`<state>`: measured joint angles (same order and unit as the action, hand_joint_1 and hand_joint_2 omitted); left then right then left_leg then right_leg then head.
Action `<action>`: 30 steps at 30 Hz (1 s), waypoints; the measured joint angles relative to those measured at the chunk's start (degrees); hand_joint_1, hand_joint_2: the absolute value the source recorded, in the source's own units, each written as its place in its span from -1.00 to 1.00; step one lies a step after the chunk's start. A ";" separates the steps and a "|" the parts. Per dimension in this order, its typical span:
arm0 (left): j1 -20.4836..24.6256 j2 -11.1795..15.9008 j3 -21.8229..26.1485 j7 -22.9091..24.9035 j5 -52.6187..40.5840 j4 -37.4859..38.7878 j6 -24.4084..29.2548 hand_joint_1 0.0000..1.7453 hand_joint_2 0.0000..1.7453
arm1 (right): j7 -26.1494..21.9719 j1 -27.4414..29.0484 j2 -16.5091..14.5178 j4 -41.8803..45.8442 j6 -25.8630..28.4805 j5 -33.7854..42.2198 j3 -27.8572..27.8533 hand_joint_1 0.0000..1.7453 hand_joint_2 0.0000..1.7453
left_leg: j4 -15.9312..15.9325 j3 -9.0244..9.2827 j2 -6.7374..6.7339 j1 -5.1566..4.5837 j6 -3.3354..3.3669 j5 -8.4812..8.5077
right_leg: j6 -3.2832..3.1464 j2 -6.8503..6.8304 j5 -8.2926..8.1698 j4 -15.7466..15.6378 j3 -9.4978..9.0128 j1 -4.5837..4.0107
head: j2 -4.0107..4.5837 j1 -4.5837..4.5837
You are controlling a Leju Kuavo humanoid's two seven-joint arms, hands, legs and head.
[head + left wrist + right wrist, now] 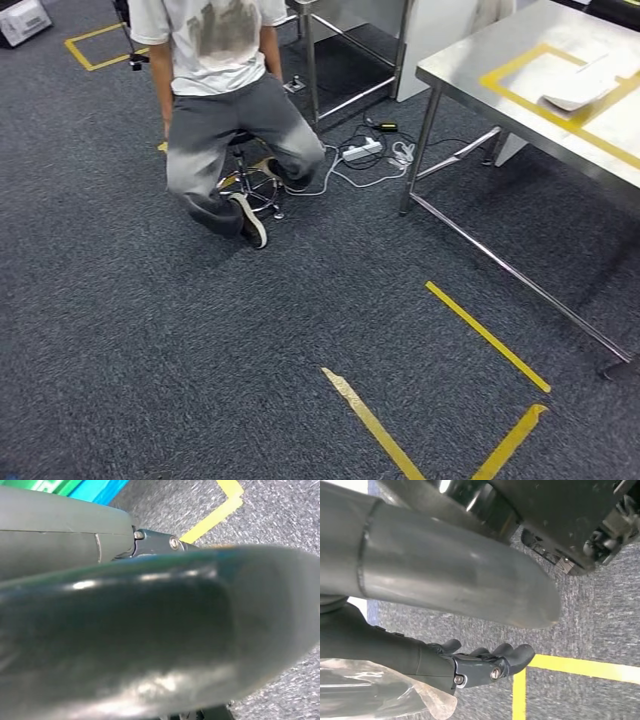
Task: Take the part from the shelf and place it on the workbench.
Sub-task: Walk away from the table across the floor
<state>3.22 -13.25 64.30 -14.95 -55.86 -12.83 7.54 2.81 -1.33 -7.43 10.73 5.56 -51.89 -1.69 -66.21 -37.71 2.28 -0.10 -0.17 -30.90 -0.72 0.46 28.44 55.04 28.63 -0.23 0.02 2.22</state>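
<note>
My right robot hand [471, 667] is open; left robot hand [151, 630] state unclear. Risk: slippery plastic slipping before the table [483, 70].

Both hands seen at the wrists.
The right hand [471, 662] is held with fingers [516, 656] extended (thumb [463, 575] alongside); the left hand [158, 630] is blurred.

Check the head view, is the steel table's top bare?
No, a flat white object lies on the steel table, inside the yellow tape outline on its top.
</note>
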 joint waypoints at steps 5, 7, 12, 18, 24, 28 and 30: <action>-0.12 0.49 -0.25 -0.13 -1.67 0.00 -1.21 -1.00 -1.00 | 0.97 0.51 0.02 -0.02 0.38 1.38 -0.90 -1.00 -1.00 | -3.33 -0.94 -2.47 1.69 -2.15 0.08 | 0.76 -4.64 0.71 0.11 -0.35 0.61 | 0.00 0.12; -0.15 0.65 -0.41 -0.04 -2.16 0.00 -1.39 -1.00 -1.00 | 1.24 0.49 0.02 -0.02 0.45 1.78 -1.17 -1.00 -1.00 | 1.84 1.88 -3.40 2.13 -2.72 2.72 | 1.23 -5.46 1.00 0.26 -0.59 0.90 | 0.00 0.12; -0.05 0.66 -0.66 0.11 -2.55 0.01 -1.47 -1.00 -1.00 | 1.42 0.50 0.03 -0.02 0.47 2.03 -1.49 -1.00 -1.00 | 5.47 3.83 -5.21 2.32 -3.18 3.61 | 1.75 -6.00 1.33 0.59 -0.75 0.90 | 0.00 0.14; 0.44 1.22 -3.64 0.17 -6.88 0.09 -0.79 -1.00 -1.00 | 0.78 0.18 -0.53 -0.02 0.94 6.11 -5.35 -1.00 -1.00 | 7.07 4.39 -0.51 0.73 1.57 3.35 | 3.36 -0.90 10.10 17.08 6.87 1.13 | 0.00 -0.53; 0.61 0.90 -5.35 -1.68 -8.24 0.16 -0.49 -1.00 -1.00 | -0.47 0.04 -0.70 -0.02 1.01 8.04 -8.44 -1.00 -1.00 | 7.04 4.42 4.77 0.30 1.67 3.43 | 0.10 4.30 0.62 4.76 3.76 -0.65 | 0.00 -0.52; 0.51 0.58 -5.83 -1.68 -8.45 0.25 -0.39 -1.00 -1.00 | -0.51 -0.47 -0.76 -0.01 0.91 8.26 -9.42 -1.00 -1.00 | 7.25 3.79 6.63 0.72 0.62 3.80 | -0.25 3.98 0.11 1.73 2.06 -0.65 | 0.00 -0.90; 0.56 0.63 -5.92 -1.67 -8.45 0.26 -0.41 -1.00 -1.00 | -0.54 -0.59 -0.95 0.00 0.84 8.21 -9.65 -1.00 -1.00 | 5.12 2.91 3.42 0.23 0.18 2.02 | -0.03 2.08 -0.50 0.00 1.13 -0.37 | 0.00 -0.68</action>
<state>3.79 -12.61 58.39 -16.62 -64.30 -12.57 7.13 2.27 -1.92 -8.38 10.73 6.39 -43.68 -11.34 -61.09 -34.81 5.69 0.13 0.00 -28.87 -0.75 2.54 27.95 55.05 29.76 -0.60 0.02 1.54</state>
